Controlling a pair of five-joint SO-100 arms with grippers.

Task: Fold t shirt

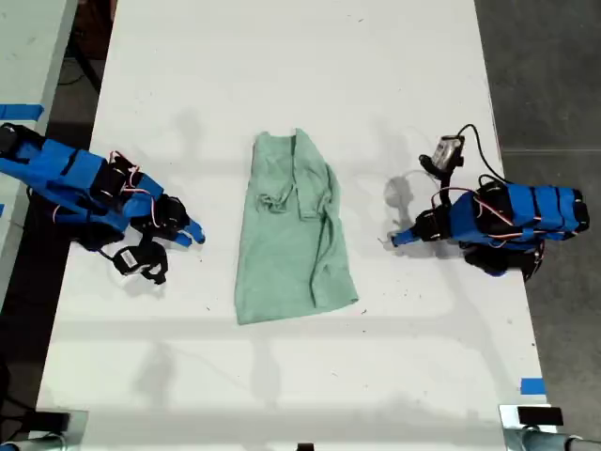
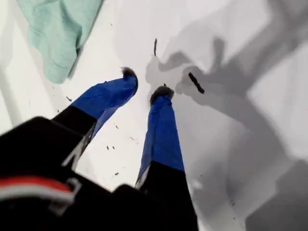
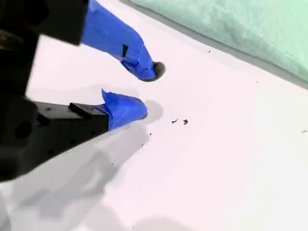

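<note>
Lying at the middle of the white desk (image 1: 282, 75), the t shirt (image 1: 291, 235) runs lengthwise from the exterior view's top to its bottom, you see, with the wider hem end toward the bottom. My first end effector (image 2: 145, 83) and my second end effector (image 3: 147, 90) stand narrowly parted, empty, just beside the cloth.

Both wrist cameras only catch a corner of the shirt (image 2: 57, 33) past the pincer tips, rest cut off. Tiny dark specks (image 3: 179, 121) on the table just ahead of one pincer, too small to tell.
</note>
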